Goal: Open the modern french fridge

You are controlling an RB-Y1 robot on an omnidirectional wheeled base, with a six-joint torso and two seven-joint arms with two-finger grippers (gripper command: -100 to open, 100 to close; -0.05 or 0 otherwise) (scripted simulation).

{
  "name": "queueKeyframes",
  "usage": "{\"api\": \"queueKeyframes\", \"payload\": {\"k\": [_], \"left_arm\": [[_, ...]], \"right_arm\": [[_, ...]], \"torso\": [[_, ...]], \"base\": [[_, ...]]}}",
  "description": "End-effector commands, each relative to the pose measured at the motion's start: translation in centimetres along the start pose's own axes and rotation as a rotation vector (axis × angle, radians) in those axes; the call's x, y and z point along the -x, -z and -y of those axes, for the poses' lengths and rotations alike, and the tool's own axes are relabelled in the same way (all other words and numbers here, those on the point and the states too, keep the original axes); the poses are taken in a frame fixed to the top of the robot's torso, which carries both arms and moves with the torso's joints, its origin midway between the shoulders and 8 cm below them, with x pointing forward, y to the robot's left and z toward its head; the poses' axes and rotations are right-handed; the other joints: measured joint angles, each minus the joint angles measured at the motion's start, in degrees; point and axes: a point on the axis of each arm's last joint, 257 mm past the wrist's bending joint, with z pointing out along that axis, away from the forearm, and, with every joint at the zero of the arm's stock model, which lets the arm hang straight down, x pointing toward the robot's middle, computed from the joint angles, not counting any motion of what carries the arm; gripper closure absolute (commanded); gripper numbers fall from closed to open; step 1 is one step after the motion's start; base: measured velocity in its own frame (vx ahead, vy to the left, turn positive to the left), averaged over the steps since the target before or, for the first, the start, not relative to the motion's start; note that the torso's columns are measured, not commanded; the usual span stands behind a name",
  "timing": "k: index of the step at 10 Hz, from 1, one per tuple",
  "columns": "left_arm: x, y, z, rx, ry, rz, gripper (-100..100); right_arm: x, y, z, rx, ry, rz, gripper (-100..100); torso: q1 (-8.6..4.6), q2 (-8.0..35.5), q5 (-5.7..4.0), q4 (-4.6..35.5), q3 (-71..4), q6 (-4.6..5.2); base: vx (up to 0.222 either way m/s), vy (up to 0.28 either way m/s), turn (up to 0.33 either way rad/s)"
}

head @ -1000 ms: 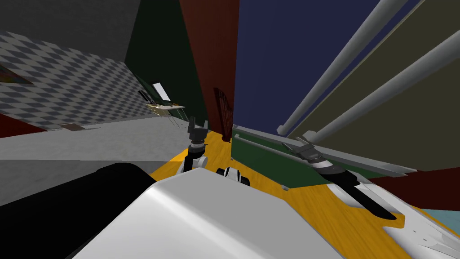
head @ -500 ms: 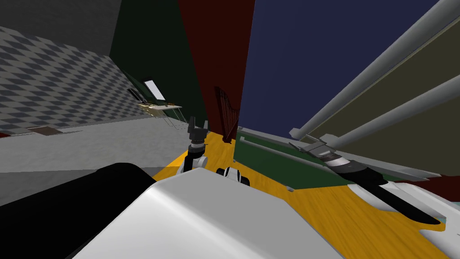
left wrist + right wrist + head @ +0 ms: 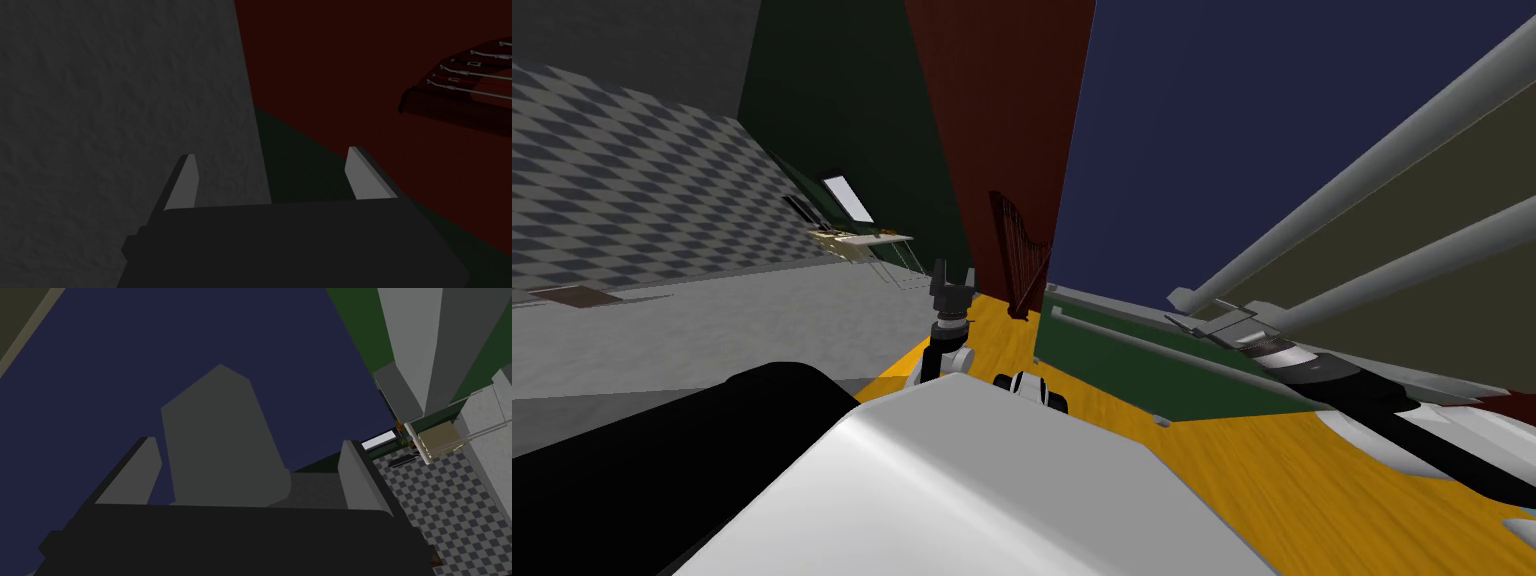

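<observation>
Two long, round grey bar handles (image 3: 1362, 165) are seen running along the flat olive doors of the fridge (image 3: 1462, 170), which stands at the robot's right. The right arm is stretched towards the handles' lower ends, and the right gripper (image 3: 250, 440) is spread, with an angular grey shape (image 3: 220, 438) between its fingers. The left gripper (image 3: 953, 283) is held upright ahead, its fingers likewise apart.

Left arm: held near the middle, reaching forward.
Left gripper (image 3: 270, 152): both fingers parallel, standing wide apart.
Right arm: stretched out forward and to the right.
Right gripper (image 3: 248, 443): fingers spread wide apart too.
</observation>
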Motion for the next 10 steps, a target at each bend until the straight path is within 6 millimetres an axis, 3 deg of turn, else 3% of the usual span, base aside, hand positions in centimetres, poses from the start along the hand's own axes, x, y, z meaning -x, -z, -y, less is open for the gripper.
{"api": "queueKeyframes", "payload": {"k": [1,3,10], "left_arm": [[0.0,0.0,0.0,0.000,0.000,0.000,0],[0.0,0.0,0.0,0.000,0.000,0.000,0],[0.0,0.0,0.0,0.000,0.000,0.000,0]], "right_arm": [[-1.2,0.5,1.5,-0.038,0.009,-0.044,100],[-1.9,0.8,2.1,-0.053,0.012,-0.067,100],[-6.4,3.6,6.0,-0.164,0.025,-0.226,100]], "torso": [[0.08,-0.07,-0.09,-0.15,-0.01,-0.03],[0.61,0.08,-0.03,-0.20,0.10,-0.04],[0.30,-0.32,0.07,-0.14,-0.23,-0.10]], "base": [[-0.065,0.173,-0.110],[-0.092,0.231,-0.121],[-0.124,0.262,-0.110]]}}
